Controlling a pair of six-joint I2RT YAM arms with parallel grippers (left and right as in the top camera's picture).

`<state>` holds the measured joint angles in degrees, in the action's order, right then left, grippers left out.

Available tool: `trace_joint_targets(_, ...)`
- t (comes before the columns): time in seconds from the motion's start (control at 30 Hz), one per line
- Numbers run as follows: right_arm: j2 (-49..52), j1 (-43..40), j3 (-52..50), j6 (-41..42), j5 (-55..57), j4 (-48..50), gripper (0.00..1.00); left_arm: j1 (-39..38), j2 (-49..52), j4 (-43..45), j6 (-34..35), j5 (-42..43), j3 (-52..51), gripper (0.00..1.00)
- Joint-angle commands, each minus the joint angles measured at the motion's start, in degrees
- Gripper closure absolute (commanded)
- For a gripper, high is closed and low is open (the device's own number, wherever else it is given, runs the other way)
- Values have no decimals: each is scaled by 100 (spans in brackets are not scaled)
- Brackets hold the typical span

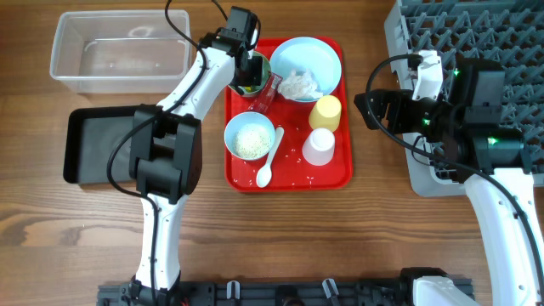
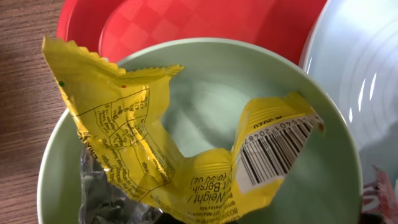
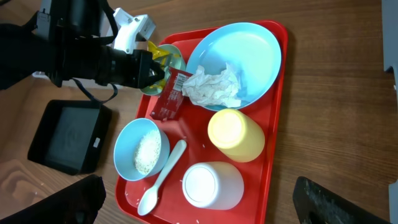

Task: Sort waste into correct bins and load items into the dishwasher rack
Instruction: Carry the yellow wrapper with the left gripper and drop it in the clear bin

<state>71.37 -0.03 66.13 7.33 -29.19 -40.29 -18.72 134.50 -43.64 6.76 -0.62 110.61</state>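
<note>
Light: bright, even, from above. Shadows: soft and faint on wooden table (image 1: 68, 246). Glare: pale streaks on light blue plate (image 2: 367, 74). Focus: yellow wrapper (image 2: 137, 143) print legible, lower edge blurred.

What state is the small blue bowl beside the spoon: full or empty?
Partly filled: white rice covers the bottom of the small blue bowl, its blue wall bare above.

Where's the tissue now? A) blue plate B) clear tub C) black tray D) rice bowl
A: the crumpled tissue lies in the blue plate on the red tray.
</note>
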Motion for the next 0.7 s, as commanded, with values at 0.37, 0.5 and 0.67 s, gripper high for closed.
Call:
trace_joint_targets(0.37, 55, 17, 98, 26, 247, -7, 0, 26, -656, -72, 468, -57, 11, 50)
trace_joint_targets(0.5, 55, 17, 98, 28, 247, -9, 0, 26, -713, -144, 623, -66, 11, 51)
trace_joint_targets(0.67, 55, 17, 96, 28, 247, -7, 0, 26, -710, -74, 789, -448, 9, 39)
